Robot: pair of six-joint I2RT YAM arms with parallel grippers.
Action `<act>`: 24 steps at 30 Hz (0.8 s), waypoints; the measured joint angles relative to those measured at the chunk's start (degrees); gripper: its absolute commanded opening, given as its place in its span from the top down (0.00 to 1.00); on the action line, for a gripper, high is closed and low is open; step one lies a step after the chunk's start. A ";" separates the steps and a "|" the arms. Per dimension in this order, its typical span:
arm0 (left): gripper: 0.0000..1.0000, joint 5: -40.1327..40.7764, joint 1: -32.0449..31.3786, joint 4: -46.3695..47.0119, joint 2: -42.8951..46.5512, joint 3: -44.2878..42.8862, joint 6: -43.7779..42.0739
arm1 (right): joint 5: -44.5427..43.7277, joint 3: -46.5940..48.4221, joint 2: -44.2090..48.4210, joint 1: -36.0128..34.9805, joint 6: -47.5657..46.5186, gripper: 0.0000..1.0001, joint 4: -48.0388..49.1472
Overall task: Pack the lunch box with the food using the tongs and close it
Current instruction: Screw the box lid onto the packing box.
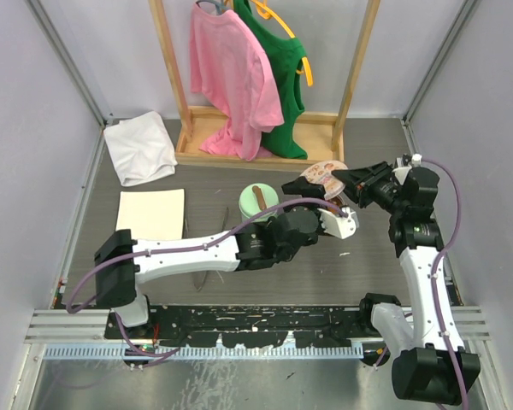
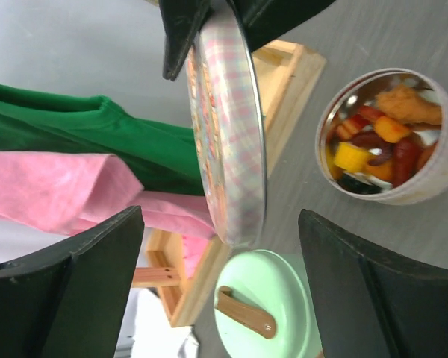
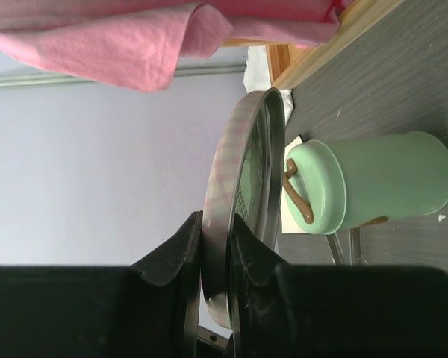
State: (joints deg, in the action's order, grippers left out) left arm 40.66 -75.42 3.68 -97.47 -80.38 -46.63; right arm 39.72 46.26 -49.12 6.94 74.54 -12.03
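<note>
1 step left by my read: food (image 2: 381,142) is already in the lunch box (image 2: 431,190), a mixed heap of orange, yellow, red and dark bits near the rim. i see no loose pieces outside it in any view. the box is open on the table, right of the green canister (image 3: 381,183). in the top view the left arm mostly hides it.

the lid (image 3: 246,171) is off the box and in the air. the right gripper (image 3: 216,224) is pinched tight on its rim and holds it on edge, above and to the side of the box, not over the opening. the left gripper (image 2: 220,220) has its fingers spread wide and nothing in them, with the lid hanging between it and the right arm.

the tongs (image 1: 225,222) look parked on the table left of the canister, partly under the left arm. they're thin and hard to make out, but neither hand has them.

to do: turn the lid flat, set it on the box, press it shut.

counts:
- 1 lunch box, 1 lid
- 1 pair of tongs
- 1 green canister with its own lid on
- food pieces too jumbled to count
- 2 shirts on the rack: 1 pink shirt (image 1: 231,77), 1 green shirt (image 1: 284,81)
- 1 white cloth (image 1: 139,149)
- 1 beige sheet (image 1: 151,213)
</note>
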 measured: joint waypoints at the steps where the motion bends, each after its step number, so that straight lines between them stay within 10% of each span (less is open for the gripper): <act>1: 0.08 -0.94 0.00 -2.14 0.09 -0.59 2.38 | -0.42 -0.55 -0.02 0.00 0.04 0.98 0.98; 24: 0.02 -36.22 8.85 -21.73 6.51 1.20 48.35 | -5.01 -8.44 -9.57 12.61 -10.47 0.99 13.42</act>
State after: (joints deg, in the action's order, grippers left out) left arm 4.45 -66.57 -18.04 -90.96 -79.18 1.72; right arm 34.72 37.82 -58.70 19.55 64.07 1.39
